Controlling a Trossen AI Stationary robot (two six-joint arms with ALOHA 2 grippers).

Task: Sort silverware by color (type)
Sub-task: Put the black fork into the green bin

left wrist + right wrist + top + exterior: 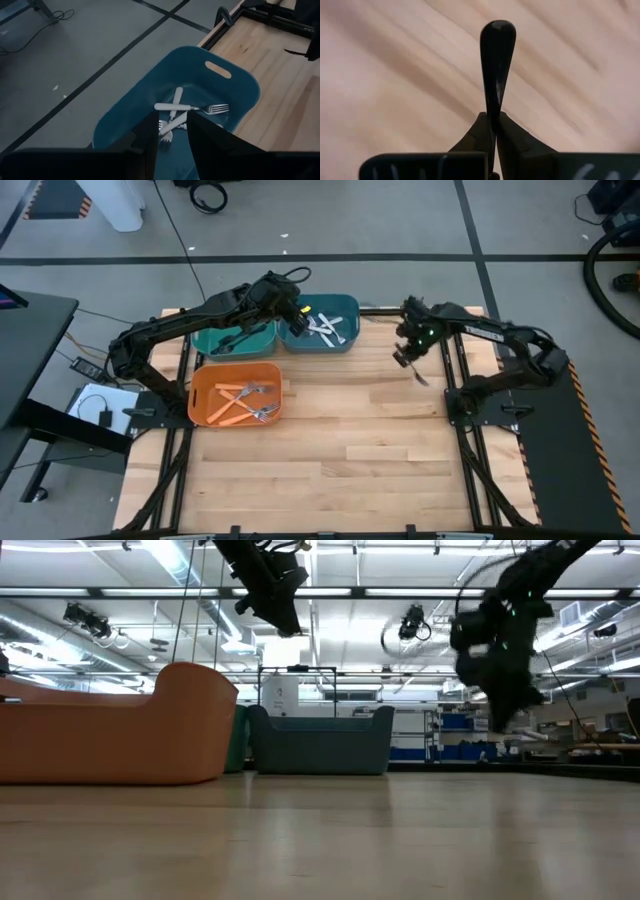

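My right gripper (403, 358) hangs above the bare wood right of the bins, shut on a black fork (497, 60). My left gripper (172, 145) hovers open over the blue bin (350, 305), touching nothing. Several silver forks (190, 107) lie crossed on that bin's floor. The teal bin (212, 340) holds black forks (240, 337). The orange bin (205, 380) holds orange-handled forks (245, 402). In the low view both grippers (280, 610) (510, 705) are well above the table. My right gripper pinches the black fork between its two fingertips (482, 127), on the narrow stem of the handle. The handle's rounded end (497, 32) sticks out beyond the fingertips. The fork is lifted clear of the table; its other end is hidden behind the fingers.
The three bins sit together at the table's far left: teal and blue side by side along the far edge, orange nearer. The wood surface (350, 460) stretches open to the near and right sides. Cables and a device lie off the table's left edge.
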